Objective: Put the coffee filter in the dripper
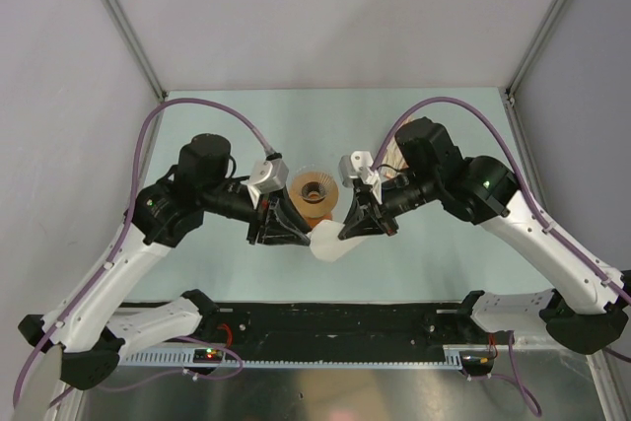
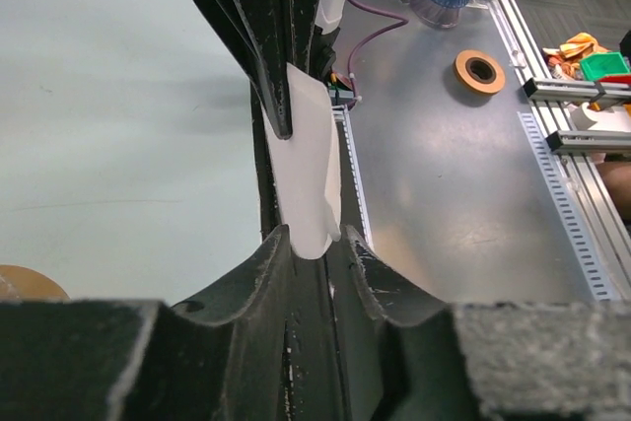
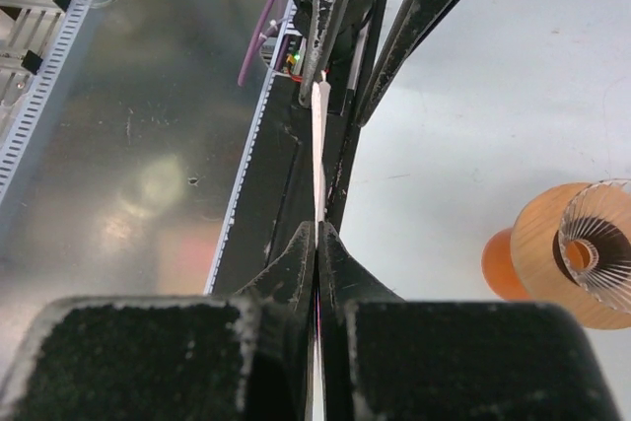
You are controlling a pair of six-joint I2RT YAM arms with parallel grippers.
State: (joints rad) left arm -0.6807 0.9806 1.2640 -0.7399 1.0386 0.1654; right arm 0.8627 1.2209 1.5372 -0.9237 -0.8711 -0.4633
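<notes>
No legible text, label, brand or number anywhere

Top view: high behind arms, looks down on whole surface (image 1: 434, 263). Left wrist: close, sights past left claw (image 2: 314, 244) toward near rail (image 1: 335, 327). Right wrist: likewise past right claw (image 3: 317, 229). All share filter (image 1: 330, 242).

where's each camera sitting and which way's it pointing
top external: above and behind the robot, looking down on the table; left arm and right arm show, meeting at the filter by the dripper.
left wrist: on the left arm, looking along the left end effector at the filter, metal bench beyond.
right wrist: on the right arm, looking along the right end effector, filter edge-on.
shared: both wrist views show the pinched filter.
</notes>
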